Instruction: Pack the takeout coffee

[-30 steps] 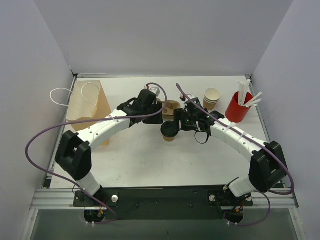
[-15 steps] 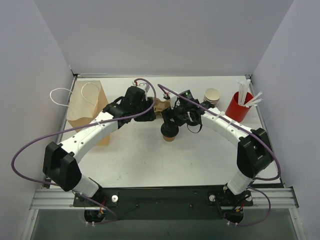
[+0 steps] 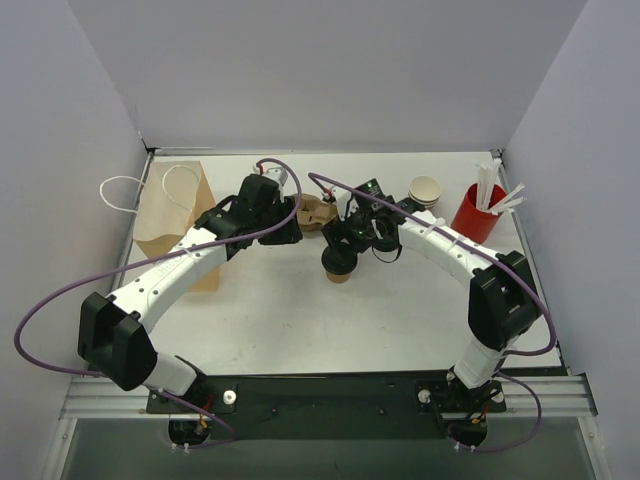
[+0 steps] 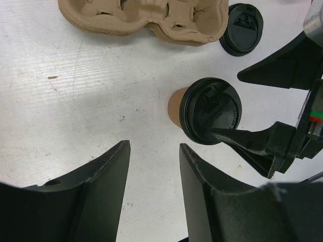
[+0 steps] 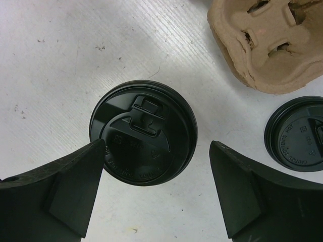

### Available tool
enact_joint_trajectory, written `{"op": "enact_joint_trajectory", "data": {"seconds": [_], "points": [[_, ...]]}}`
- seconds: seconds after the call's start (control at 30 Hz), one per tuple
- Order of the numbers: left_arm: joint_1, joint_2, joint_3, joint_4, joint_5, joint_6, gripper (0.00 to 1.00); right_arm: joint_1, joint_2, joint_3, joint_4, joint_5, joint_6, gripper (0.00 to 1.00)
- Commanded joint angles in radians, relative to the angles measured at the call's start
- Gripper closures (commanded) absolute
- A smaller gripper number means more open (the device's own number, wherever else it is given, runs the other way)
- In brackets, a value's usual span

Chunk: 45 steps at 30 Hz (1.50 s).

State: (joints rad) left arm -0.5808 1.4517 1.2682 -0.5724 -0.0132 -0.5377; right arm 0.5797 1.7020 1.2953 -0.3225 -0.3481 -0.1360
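Far left: tan kraft-paper bag with white cord handles (image 3: 175, 215), upright, untouched. Left gripper (image 4: 154, 171) next, fingers parted a moderate gap, nothing between them, hovering over bare white table (image 3: 290, 320) just beside the cup. Behind it the brown moulded-pulp cup carrier (image 4: 146, 17), slots empty as far as visible.

Centre: small tan kraft-paper takeout cup with black plastic sip lid (image 4: 202, 113) stands upright on the table, near the carrier but not in it. Right gripper (image 5: 156, 194) sits directly above it, jaws spread wide either side of the lid; one finger (image 5: 60, 186) seems to meet the lid rim, the other stands clear. No grip. Spare black lid (image 5: 298, 133) lies flat on the table to the right of the carrier. Further right: stack of cream paper cups (image 3: 424, 192), then red cup holding white straws (image 3: 476, 214).

Step, my read: lid looks seated, so lidding done; cup not yet packed. Next move calls for a grasp on the cup body, lift, then lowering into a carrier slot; carrier may need steadying by the left arm.

Versus earlier frames: right jaws opened up from a narrower set; both arms shifted leftward and back; cup unmoved.
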Motion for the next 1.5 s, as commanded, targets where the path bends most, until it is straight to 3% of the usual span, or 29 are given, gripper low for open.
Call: {"op": "enact_joint_trajectory", "data": {"seconds": [0.0, 0.3, 0.93, 1.47], "points": [[0.003, -0.025, 0.002, 0.017, 0.013, 0.013, 0.46, 0.023, 0.010, 0.027, -0.023, 0.008, -0.027, 0.21], [0.004, -0.021, -0.004, 0.026, 0.036, 0.012, 0.46, 0.055, 0.027, 0.033, -0.023, 0.032, -0.024, 0.20], [0.004, -0.024, -0.015, 0.039, 0.044, 0.007, 0.46, 0.101, 0.062, 0.006, -0.004, 0.253, 0.019, 0.21], [0.002, -0.024, -0.023, 0.048, 0.048, 0.004, 0.46, 0.098, 0.024, -0.036, 0.053, 0.236, 0.130, 0.17]]}}
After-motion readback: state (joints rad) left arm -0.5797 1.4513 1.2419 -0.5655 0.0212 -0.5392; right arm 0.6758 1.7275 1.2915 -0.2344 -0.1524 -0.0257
